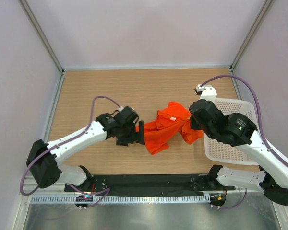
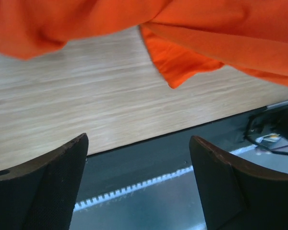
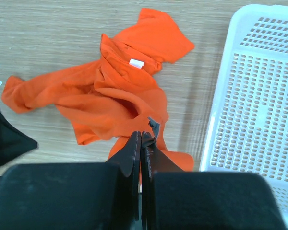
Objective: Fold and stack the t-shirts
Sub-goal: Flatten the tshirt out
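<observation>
Top external view shows the shirt (image 1: 169,125) as a crumpled heap in the middle of the table (image 1: 96,91), not yet spread or folded, with the basket (image 1: 230,148) just to its right. The left claw (image 1: 138,135) sits at the heap's left edge. Its wrist view shows the fingers wide apart with nothing between them and cloth just beyond the tips. The right claw (image 3: 141,136) has its fingers pressed together over the near right part of the cloth, but whether a fold is pinched cannot be told. Closing the left claw here would likely catch several bunched layers at once, so a pull would drag the lump rather than open it. If the right claw holds only a thin edge, the soft cloth may slip free. A pull to the right could snag a sleeve on the basket rim.
</observation>
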`<state>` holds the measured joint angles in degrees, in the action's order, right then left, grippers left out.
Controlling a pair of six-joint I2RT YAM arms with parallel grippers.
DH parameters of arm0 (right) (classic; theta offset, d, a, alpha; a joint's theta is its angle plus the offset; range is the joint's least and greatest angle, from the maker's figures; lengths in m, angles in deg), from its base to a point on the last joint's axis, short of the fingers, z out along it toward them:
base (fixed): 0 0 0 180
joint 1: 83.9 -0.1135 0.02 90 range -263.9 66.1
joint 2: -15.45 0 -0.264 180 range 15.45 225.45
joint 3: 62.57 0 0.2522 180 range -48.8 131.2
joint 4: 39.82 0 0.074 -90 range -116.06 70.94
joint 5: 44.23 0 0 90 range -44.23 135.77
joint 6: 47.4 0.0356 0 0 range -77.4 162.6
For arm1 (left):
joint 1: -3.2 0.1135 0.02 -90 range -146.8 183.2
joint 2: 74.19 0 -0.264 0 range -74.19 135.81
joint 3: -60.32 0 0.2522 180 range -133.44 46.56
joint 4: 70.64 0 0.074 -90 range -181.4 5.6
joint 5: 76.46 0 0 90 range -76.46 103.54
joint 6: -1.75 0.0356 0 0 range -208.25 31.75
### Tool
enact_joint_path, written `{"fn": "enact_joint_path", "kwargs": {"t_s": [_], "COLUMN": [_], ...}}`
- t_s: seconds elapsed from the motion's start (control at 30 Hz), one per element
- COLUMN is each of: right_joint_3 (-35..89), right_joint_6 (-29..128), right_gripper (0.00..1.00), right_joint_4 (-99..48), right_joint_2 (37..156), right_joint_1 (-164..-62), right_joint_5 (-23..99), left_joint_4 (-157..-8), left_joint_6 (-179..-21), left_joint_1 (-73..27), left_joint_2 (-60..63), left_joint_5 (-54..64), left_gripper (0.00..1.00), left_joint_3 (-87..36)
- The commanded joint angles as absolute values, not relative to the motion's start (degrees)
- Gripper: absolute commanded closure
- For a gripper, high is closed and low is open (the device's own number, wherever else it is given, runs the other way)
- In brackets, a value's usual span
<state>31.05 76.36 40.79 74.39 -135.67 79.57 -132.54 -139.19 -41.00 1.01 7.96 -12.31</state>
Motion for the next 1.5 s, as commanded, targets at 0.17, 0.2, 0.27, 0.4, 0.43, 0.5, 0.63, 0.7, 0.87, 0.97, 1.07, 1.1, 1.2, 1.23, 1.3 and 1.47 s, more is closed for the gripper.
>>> {"fn": "enact_joint_path", "kwargs": {"t_s": [0.17, 0.2, 0.27, 0.4, 0.43, 0.5, 0.63, 0.7, 0.87, 0.97, 1.07, 1.1, 1.2, 1.23, 1.3, 1.47], "right_joint_3": [34.2, 34.4, 34.6, 34.6, 34.4, 34.3, 34.5, 35.0, 35.5, 35.7, 35.7, 35.7, 35.7, 35.7, 35.8, 38.0], "right_joint_6": [80.2, 80.6, 80.8, 80.9, 80.8, 80.8, 81.0, 81.0, 81.1, 81.0, 81.0, 81.1, 81.2, 80.9, 80.3, 75.8], "right_gripper": [0.99, 0.99, 0.99, 0.99, 0.99, 0.99, 0.99, 0.99, 0.99, 0.99, 0.99, 0.99, 0.99, 0.99, 0.99, 0.99], "right_joint_4": [44.3, 44.3, 43.8, 44.3, 44.6, 45.0, 46.5, 47.2, 48.3, 48.4, 48.6, 48.6, 48.7, 48.5, 48.3, 46.1], "right_joint_2": [74.3, 74.5, 74.6, 74.3, 74.0, 73.2, 71.8, 71.4, 71.2, 71.3, 71.4, 71.4, 71.4, 71.4, 72.0, 74.2], "right_joint_1": [-135.6, -135.5, -135.6, -135.6, -135.6, -135.6, -135.6, -135.6, -135.6, -135.5, -135.6, -135.5, -135.5, -135.6, -135.6, -135.6], "right_joint_5": [81.8, 81.5, 80.5, 79.9, 79.9, 79.9, 80.2, 80.2, 80.0, 79.3, 78.6, 78.4, 77.8, 77.9, 78.5, 83.2], "left_joint_4": [-124.6, -124.0, -122.1, -121.6, -121.5, -121.0, -119.8, -119.0, -118.2, -118.5, -118.1, -118.0, -118.9, -119.6, -122.5, -132.4], "left_joint_6": [-137.6, -138.1, -139.0, -141.1, -141.2, -141.4, -141.4, -141.5, -140.7, -140.2, -140.3, -140.3, -140.1, -140.5, -140.7, -140.6], "left_joint_1": [-61.6, -63.5, -64.9, -65.9, -65.9, -65.9, -65.9, -65.9, -65.8, -65.7, -65.7, -65.7, -65.7, -65.7, -65.7, -65.3], "left_joint_2": [14.8, 16.4, 20.0, 25.3, 26.1, 27.8, 30.1, 30.6, 32.2, 33.8, 34.8, 34.8, 34.2, 33.6, 30.0, 18.5], "left_joint_5": [28.0, 28.1, 27.7, 27.8, 28.1, 28.7, 31.8, 33.4, 36.4, 37.1, 38.1, 38.1, 39.4, 40.9, 42.6, 47.8], "left_gripper": [0.09, 0.11, 0.20, 0.22, 0.25, 0.28, 0.37, 0.39, 0.41, 0.51, 0.59, 0.64, 0.91, 1.00, 1.00, 1.00], "left_joint_3": [-19.4, -19.9, -20.7, -22.3, -22.7, -23.2, -23.8, -23.5, -24.5, -25.7, -26.4, -26.6, -27.1, -27.0, -26.4, -26.3]}}
